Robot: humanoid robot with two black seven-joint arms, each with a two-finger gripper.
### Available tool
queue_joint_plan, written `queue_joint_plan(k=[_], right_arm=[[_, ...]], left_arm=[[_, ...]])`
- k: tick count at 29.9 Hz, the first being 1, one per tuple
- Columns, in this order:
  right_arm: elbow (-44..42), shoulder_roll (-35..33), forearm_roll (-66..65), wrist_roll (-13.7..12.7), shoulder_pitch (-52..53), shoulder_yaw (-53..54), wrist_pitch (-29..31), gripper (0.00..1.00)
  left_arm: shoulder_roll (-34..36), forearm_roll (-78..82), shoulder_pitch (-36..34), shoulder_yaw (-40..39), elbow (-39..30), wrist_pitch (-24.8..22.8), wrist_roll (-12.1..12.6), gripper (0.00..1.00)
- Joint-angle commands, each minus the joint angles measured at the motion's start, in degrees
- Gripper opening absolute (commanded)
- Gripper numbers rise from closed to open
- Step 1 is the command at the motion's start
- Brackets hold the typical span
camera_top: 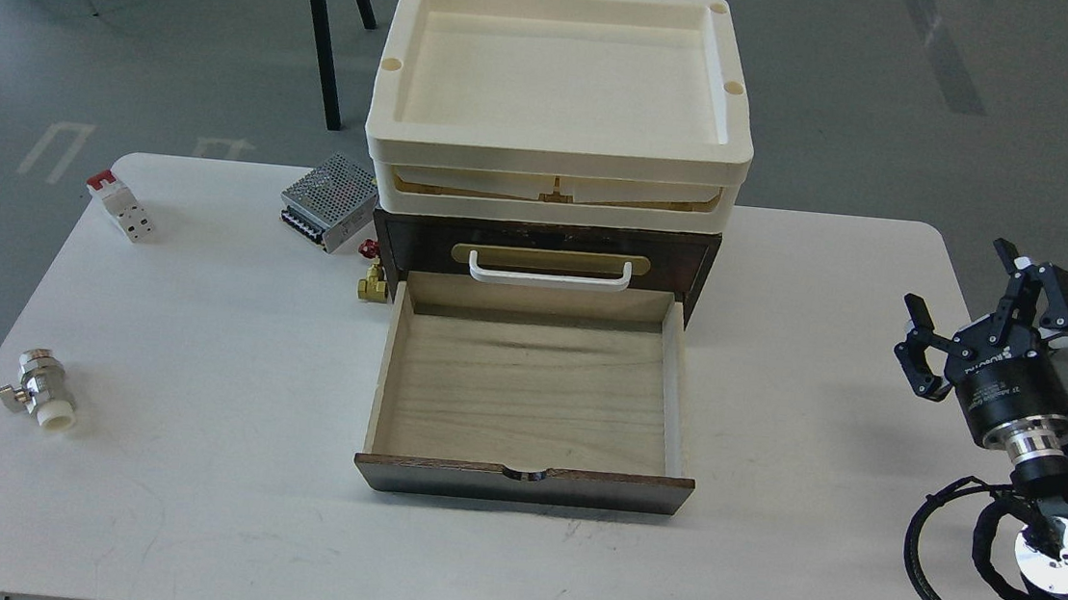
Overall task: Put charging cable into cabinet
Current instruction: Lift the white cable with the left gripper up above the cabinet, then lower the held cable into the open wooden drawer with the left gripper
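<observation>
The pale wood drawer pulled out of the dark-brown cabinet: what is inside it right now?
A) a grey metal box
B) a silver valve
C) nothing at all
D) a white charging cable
C: the pale wood drawer of the dark-brown wooden cabinet shows only its bare wooden floor, and no charging cable is in view anywhere.
</observation>
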Motion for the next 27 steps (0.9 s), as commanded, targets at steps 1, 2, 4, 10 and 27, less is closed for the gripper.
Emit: queue_joint_plan(k=[1, 2, 4, 10, 27], right_arm=[[0.0, 0.0, -0.1, 0.0, 0.0, 0.0, 0.0, 0.99], [0.0, 0.0, -0.1, 0.0, 0.0, 0.0, 0.0, 0.99], [0.0, 0.0, -0.1, 0.0, 0.0, 0.0, 0.0, 0.99], [0.0, 0.0, -0.1, 0.0, 0.0, 0.0, 0.0, 0.99], [0.0, 0.0, -0.1, 0.0, 0.0, 0.0, 0.0, 0.99]], left_arm=[[-0.4, 6.9, -1.7, -0.2, -4.8, 0.0, 0.0, 0.05], [-1.6, 8.6, -2.0, -0.2, -5.8, 0.0, 0.0, 0.05], [-3.0, 9.2, -2.0, -0.2, -8.0, 0.0, 0.0, 0.05], [-3.3, 12.0, -2.1, -0.2, -18.8, 0.0, 0.0, 0.05], [-6.4, 22.3, 2.5, 1.2, -35.5, 0.0, 0.0, 0.05]])
